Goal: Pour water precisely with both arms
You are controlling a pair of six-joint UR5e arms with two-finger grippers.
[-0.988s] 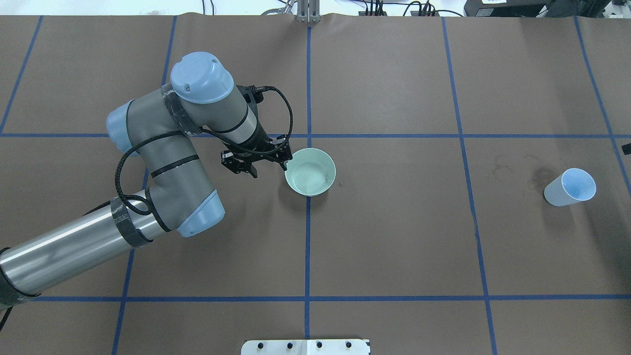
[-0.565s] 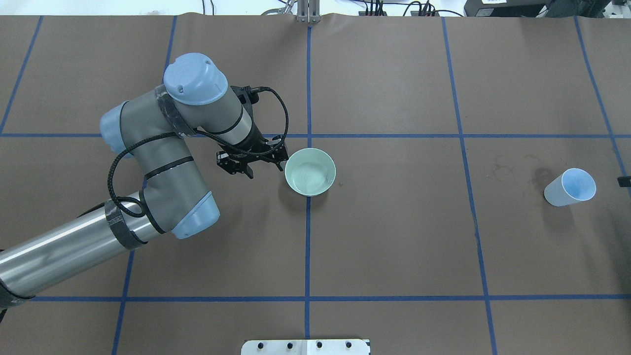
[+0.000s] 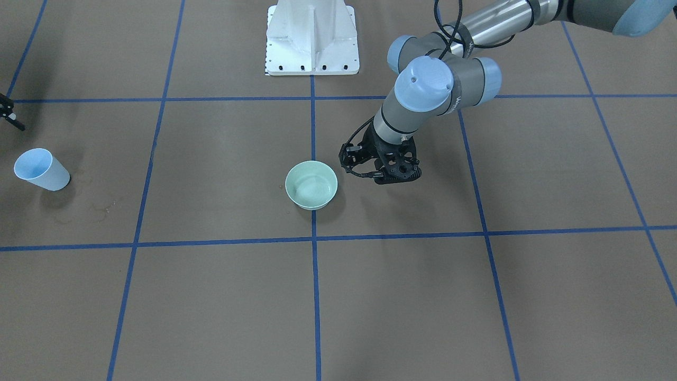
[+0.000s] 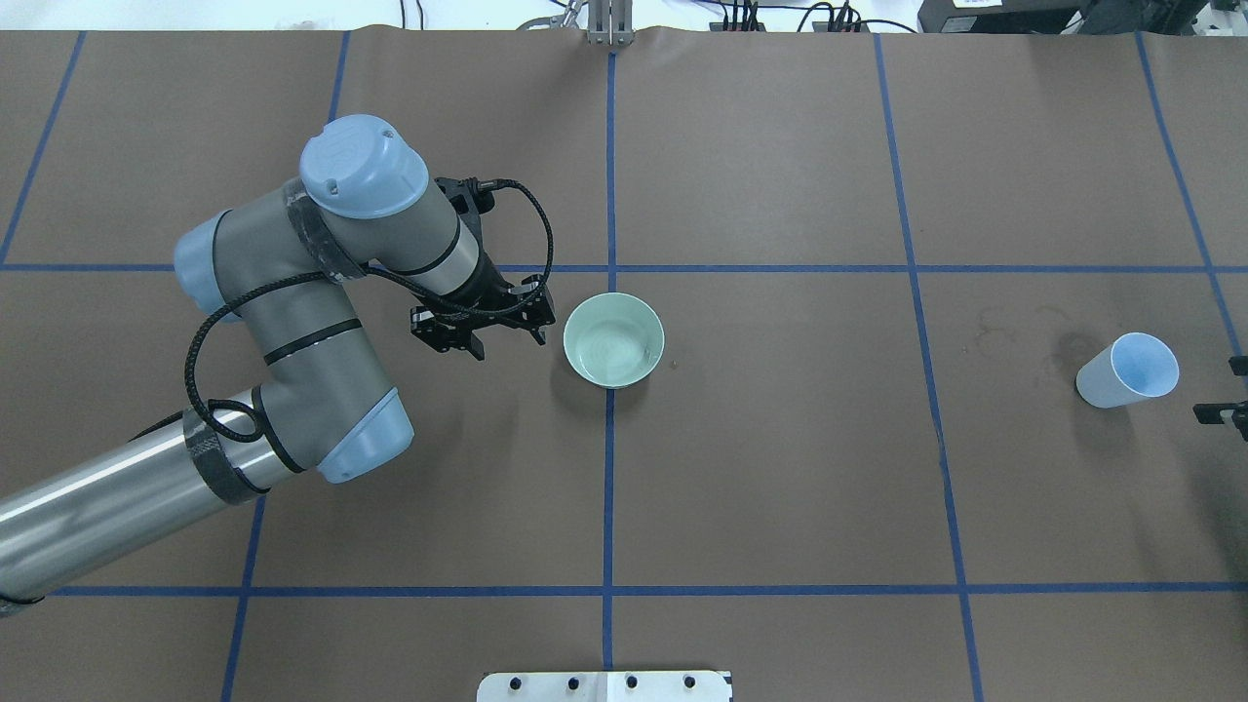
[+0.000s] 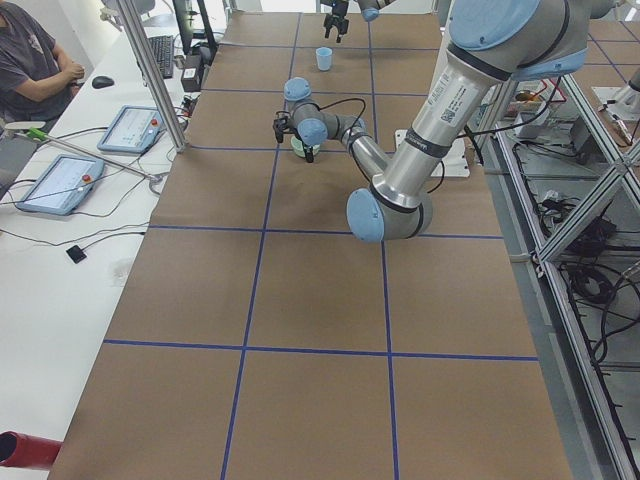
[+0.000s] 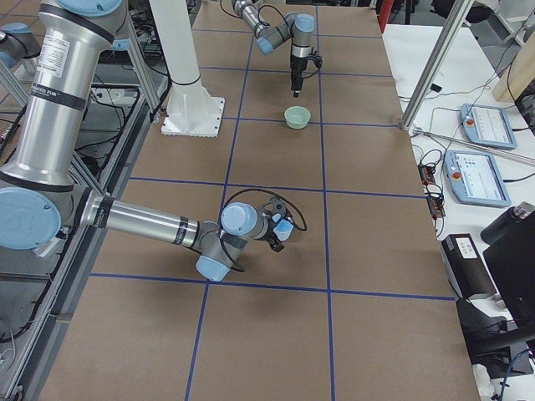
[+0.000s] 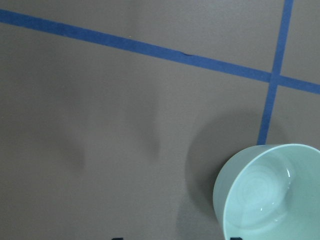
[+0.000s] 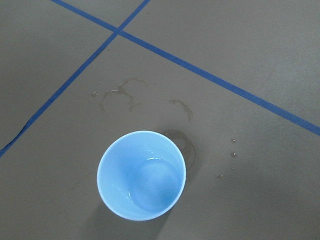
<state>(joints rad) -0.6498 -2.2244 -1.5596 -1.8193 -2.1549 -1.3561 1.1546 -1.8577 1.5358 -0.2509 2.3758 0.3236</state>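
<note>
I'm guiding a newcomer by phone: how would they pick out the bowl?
On the brown table with blue tape lines, look near the centre, beside the left gripper. The bowl is pale green, wide and low; the distant cup is blue and taller.

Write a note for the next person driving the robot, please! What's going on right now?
Left gripper: open, empty, beside the green bowl, not touching.
Right gripper: looks open, empty, near the blue cup.
Water: none seen in the bowl; cup's contents unclear.
Done: bowl and cup stand upright, apart.
To do: probably grip the cup and pour, if it holds water.
</note>
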